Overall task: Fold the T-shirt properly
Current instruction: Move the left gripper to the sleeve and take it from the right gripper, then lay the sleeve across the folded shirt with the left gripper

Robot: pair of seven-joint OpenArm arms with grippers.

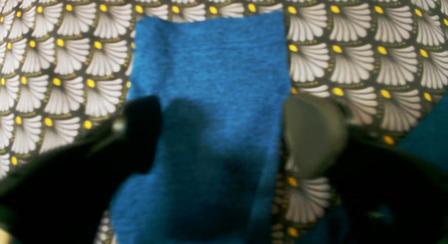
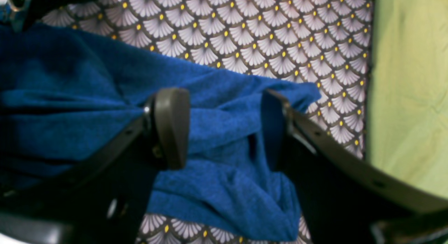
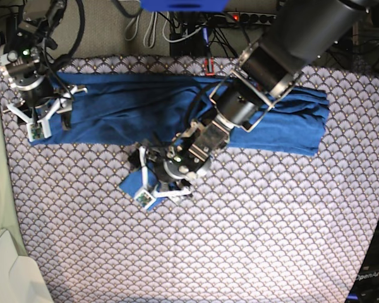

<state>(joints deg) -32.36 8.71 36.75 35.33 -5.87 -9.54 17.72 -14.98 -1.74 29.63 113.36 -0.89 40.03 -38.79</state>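
The blue T-shirt (image 3: 139,104) lies in a long band across the far half of the table, with one sleeve end (image 3: 131,184) reaching toward the middle. In the left wrist view that flat sleeve end (image 1: 210,62) runs between the two fingers of my left gripper (image 1: 229,132), which stands open astride it, low over the cloth. My left gripper (image 3: 145,186) sits at the table's centre in the base view. My right gripper (image 2: 224,128) is open over the shirt's bunched left end (image 2: 70,97), with wrinkled cloth between its fingers. It shows at the left in the base view (image 3: 41,120).
The scallop-patterned tablecloth (image 3: 240,240) covers the table. A light green surface (image 2: 409,97) borders the cloth beside my right gripper. A pale object (image 3: 12,271) sits at the near left corner. Cables and a power strip (image 3: 252,16) lie beyond the far edge.
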